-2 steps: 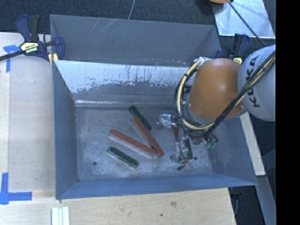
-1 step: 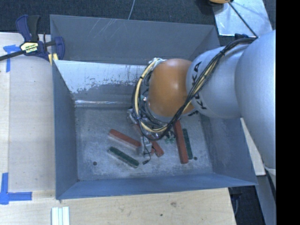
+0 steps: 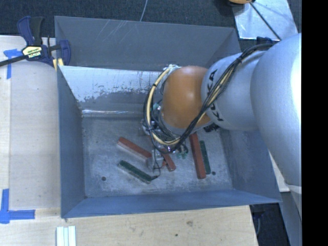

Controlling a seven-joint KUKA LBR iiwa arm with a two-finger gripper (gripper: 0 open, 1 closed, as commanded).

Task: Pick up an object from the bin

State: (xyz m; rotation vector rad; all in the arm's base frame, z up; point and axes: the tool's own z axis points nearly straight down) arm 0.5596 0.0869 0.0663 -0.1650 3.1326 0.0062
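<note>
My gripper (image 3: 157,164) hangs low over the middle of the bin floor, under the orange wrist cover. A reddish-brown flat stick (image 3: 132,147) lies just to its left. Below that, a dark green stick (image 3: 135,171) lies slanted, with its right end at the fingertips. A short red-brown piece (image 3: 168,162) sits right beside the gripper on its right. Further right lie a long brown stick (image 3: 197,156) and a dark green stick (image 3: 205,157) side by side. I cannot make out anything between the fingers.
The arm comes in from the right and covers the bin's right back part. Bare floor stretches along the left side and the front of the bin.
</note>
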